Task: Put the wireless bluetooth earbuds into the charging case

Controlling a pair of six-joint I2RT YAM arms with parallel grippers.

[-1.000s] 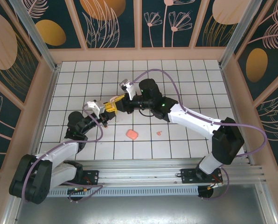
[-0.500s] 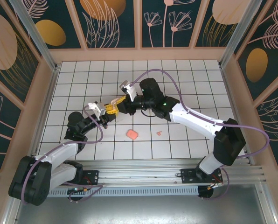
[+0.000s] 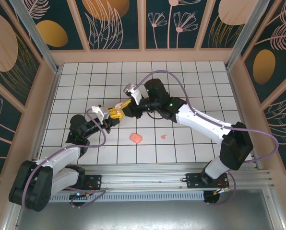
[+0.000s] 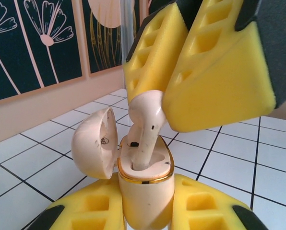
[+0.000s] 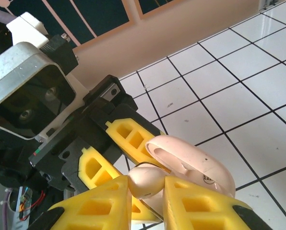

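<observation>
In the left wrist view, my left gripper (image 4: 145,213) is shut on the cream charging case (image 4: 145,191), which stands upright with its lid (image 4: 92,143) swung open to the left. One cream earbud (image 4: 145,127) has its stem down in a slot of the case. My right gripper (image 5: 147,201) is shut on that earbud's (image 5: 145,181) head, right above the open case. From above, the two grippers meet at mid-table, left (image 3: 108,117) and right (image 3: 120,109). A second earbud (image 3: 163,137) lies loose on the tiles to the right.
A salmon-pink rounded-square piece (image 3: 136,138) lies on the white grid tabletop (image 3: 191,86) just in front of the grippers. Peach wall panels (image 3: 143,55) enclose the table on three sides. The right arm's purple cable (image 3: 176,79) loops over the far tiles.
My right gripper has edged down and away from the left gripper with the earbud in it. The left arm has barely moved.
</observation>
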